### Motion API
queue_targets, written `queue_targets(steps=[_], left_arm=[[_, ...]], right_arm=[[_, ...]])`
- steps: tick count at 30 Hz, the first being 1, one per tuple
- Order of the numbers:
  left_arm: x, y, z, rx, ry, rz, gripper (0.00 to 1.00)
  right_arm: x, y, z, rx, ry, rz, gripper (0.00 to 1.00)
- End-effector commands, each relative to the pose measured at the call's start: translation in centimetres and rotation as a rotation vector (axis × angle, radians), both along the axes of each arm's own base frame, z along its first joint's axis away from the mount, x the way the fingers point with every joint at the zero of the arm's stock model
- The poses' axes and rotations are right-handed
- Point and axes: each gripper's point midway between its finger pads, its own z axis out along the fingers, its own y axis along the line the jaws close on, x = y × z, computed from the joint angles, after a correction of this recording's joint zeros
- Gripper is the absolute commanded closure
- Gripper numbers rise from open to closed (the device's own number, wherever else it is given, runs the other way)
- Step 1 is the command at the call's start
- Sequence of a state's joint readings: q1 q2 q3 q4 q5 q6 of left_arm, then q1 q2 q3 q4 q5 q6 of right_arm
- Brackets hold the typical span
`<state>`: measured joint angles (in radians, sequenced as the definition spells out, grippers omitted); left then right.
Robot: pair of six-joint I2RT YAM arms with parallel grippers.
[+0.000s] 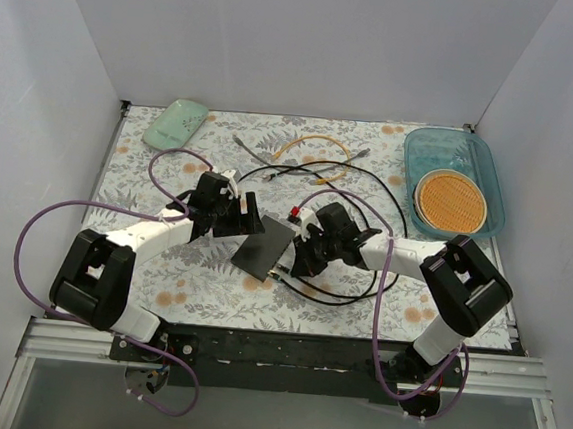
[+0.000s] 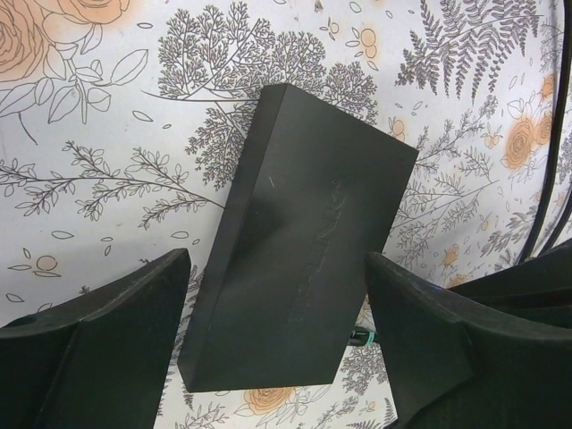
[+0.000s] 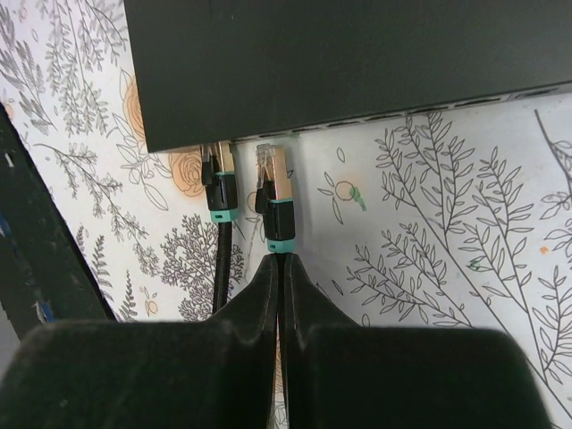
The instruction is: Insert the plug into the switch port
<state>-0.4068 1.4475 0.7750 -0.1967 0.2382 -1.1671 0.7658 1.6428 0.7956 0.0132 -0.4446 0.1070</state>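
right gripper (image 3: 279, 268) clamped on rear of plug (image 3: 273, 183), mid-frame; tip just short of switch (image 3: 357, 63) edge up top. Alignment possibly slightly off: square up, push straight. left gripper (image 2: 277, 299) apart, straddling switch.

- White links and bulky black joints are making up the left arm (image 1: 150, 231) and right arm (image 1: 409, 251).
- Purple cables (image 1: 19, 246) are looping beside both.
- Matte black, wedge-shaped fingers (image 2: 98, 357) are showing.
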Motion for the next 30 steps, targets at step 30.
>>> queue_targets(steps=[30], left_arm=[[-1.1,-0.8,-1.7,-0.053,0.035,-0.056,0.28]], right_arm=[[0.9,0.3,1.1,0.145,0.038,-0.071,0.99]])
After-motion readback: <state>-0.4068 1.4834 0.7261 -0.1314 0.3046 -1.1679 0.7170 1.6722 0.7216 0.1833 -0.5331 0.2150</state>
